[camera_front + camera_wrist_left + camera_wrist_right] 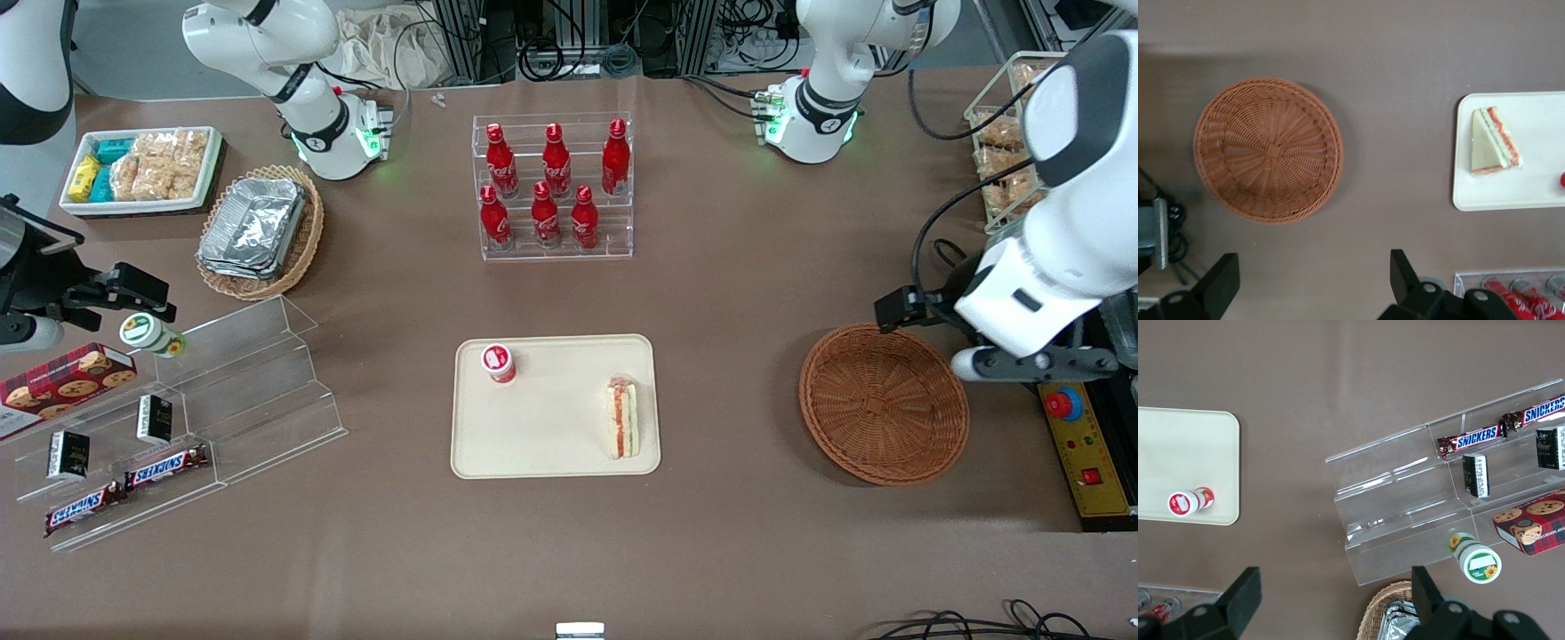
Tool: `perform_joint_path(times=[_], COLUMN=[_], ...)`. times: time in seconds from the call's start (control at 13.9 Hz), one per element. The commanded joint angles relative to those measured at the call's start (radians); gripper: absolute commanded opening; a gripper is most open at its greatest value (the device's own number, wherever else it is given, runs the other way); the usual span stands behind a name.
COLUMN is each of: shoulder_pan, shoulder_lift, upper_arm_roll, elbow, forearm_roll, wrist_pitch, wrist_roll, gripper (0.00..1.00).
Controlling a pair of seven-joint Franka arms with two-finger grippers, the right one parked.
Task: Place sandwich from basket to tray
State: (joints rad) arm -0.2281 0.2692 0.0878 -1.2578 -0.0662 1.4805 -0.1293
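The sandwich [623,418], a white-bread wedge with red and green layers, lies on the cream tray [551,444], near the tray's edge that faces the basket. It also shows in the left wrist view [1495,141] on the tray [1531,190]. The round reddish-brown basket [883,402] is empty, as the left wrist view [1268,148] also shows. My left gripper [1036,364] hangs open and empty high over the table, beside the basket toward the working arm's end; in the wrist view [1311,267] its jaws stand wide apart.
A small red-capped pot [499,363] stands on the tray. A clear rack of red bottles [553,187] stands farther from the front camera. Clear stepped shelves with snacks [178,427] and a tan basket of foil trays [258,231] lie toward the parked arm's end. A control box [1089,444] sits beside the basket.
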Motion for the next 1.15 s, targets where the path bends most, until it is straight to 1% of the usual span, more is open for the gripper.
perform_joint_path(times=[0.0, 0.14, 0.29, 0.43, 0.58, 0.72, 0.86, 0.94, 1.08], shoulder_pan=[0.125, 0.148, 0.249, 0.259, 0.245, 0.189, 0.141, 0.124, 0.081], shoulder_lift=[-0.045, -0.073, -0.094, -0.123, -0.172, -0.202, -0.211, -0.211, -0.206], upper_arm_roll=[-0.17, -0.189, -0.305, -0.309, -0.284, -0.228, -0.176, -0.142, -0.105], elbow=[-0.012, -0.032, -0.04, -0.069, -0.139, -0.182, -0.198, -0.198, -0.195], forearm_roll=[0.086, 0.095, 0.097, 0.088, 0.081, 0.081, 0.072, 0.054, 0.061], wrist_pitch=[-0.055, -0.094, -0.098, -0.1, -0.071, -0.055, -0.051, -0.055, -0.055], wrist_roll=[0.005, 0.01, 0.008, 0.008, 0.005, 0.005, 0.002, 0.006, 0.008], gripper=[1.0, 1.0, 1.0, 1.0, 1.0, 1.0, 1.0, 1.0, 1.0])
